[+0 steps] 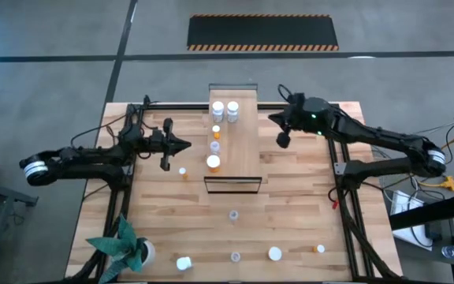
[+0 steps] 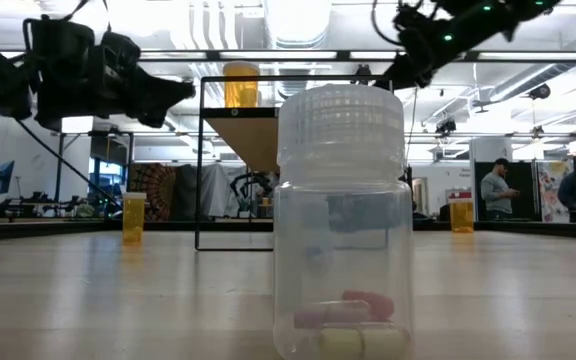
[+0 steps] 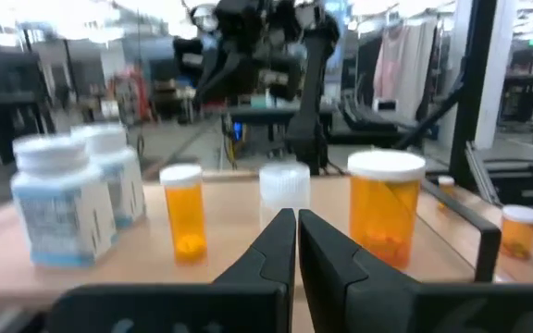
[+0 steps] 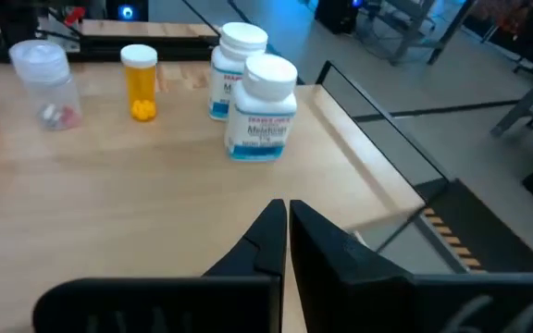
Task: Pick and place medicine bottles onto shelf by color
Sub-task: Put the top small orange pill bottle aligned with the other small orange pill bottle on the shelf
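Observation:
The shelf (image 1: 239, 138) is a pale wood board in a thin dark frame at the table's middle. On it stand two white bottles (image 1: 225, 109), a small orange bottle (image 1: 216, 131), a clear one (image 1: 214, 146) and a larger orange one (image 1: 213, 162). My left gripper (image 1: 186, 144) is shut and empty. It hovers just left of the shelf and points at the row of bottles (image 3: 285, 185). My right gripper (image 1: 273, 119) is also shut and empty. It hangs off the shelf's right edge, facing the white bottles (image 4: 265, 106).
Loose bottles stand on the table: a small orange one (image 1: 183, 170) left of the shelf, a clear one (image 1: 232, 214) with pills in front of it, and several more along the near edge (image 1: 275, 253). A potted plant (image 1: 128, 248) sits at the near left corner.

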